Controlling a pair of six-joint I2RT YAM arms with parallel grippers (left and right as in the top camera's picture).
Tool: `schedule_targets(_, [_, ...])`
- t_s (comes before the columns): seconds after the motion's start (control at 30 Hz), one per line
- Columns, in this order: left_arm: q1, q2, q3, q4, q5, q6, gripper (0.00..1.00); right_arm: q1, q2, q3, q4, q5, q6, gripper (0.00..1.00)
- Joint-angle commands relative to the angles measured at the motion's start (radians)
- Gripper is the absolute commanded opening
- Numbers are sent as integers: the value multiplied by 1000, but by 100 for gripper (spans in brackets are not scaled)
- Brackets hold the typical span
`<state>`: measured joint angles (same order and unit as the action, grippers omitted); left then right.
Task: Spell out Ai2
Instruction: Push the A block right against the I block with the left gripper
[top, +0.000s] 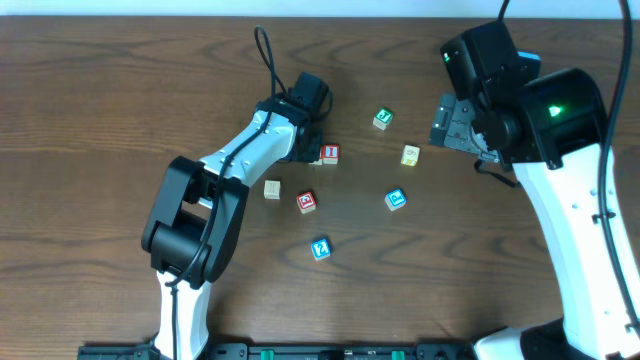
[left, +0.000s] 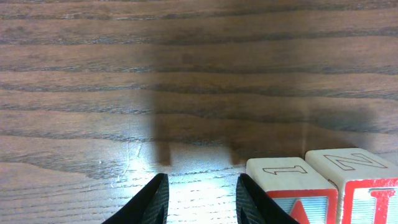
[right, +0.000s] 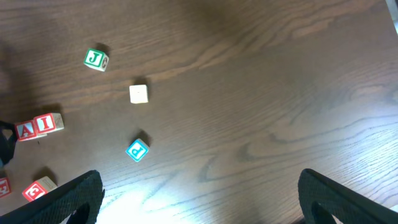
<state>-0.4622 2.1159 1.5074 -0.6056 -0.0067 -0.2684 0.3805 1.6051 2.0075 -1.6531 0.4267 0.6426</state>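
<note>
Overhead, a dark wooden table (top: 120, 60) is filling the view, with two white and black arms reaching over it. The left arm (top: 235, 155) is stretching toward the middle of the table, while the right arm (top: 560, 150) is hanging over the far right side. The right gripper (right: 199, 180) is hovering well apart from every block, its jaws spread wide and holding nothing. The left gripper (left: 203, 180) is sitting low at the table, its jaws spread with only bare wood between them. One of its fingers (left: 255, 199) is standing just beside the A block (right: 26, 129); whether they are touching cannot be told. The A block and the I block (top: 329, 153) are lying side by side and touching, reading "AI" in red near the centre. Scattered around them are a green J block (top: 382, 119), a cream block (top: 410, 154), a blue block (top: 396, 199), a loose red block (top: 306, 201), a second cream block (top: 272, 189) and a second blue block (top: 320, 248), each lying apart from the others.
</note>
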Motion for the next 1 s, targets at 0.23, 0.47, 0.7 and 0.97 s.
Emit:
schedule_targets(0.23, [-2, 13, 17, -3, 2, -18, 36, -7, -6, 9, 1, 11, -8, 99])
schedule_targets(0.47, [-3, 13, 17, -10, 8, -28, 36, -7, -6, 9, 1, 11, -8, 99])
schedule_targets(0.7, [-3, 13, 17, -10, 8, -28, 36, -7, -6, 9, 0, 11, -8, 99])
schedule_targets(0.97, [-3, 13, 17, -10, 8, -27, 40, -7, -6, 9, 0, 11, -8, 99])
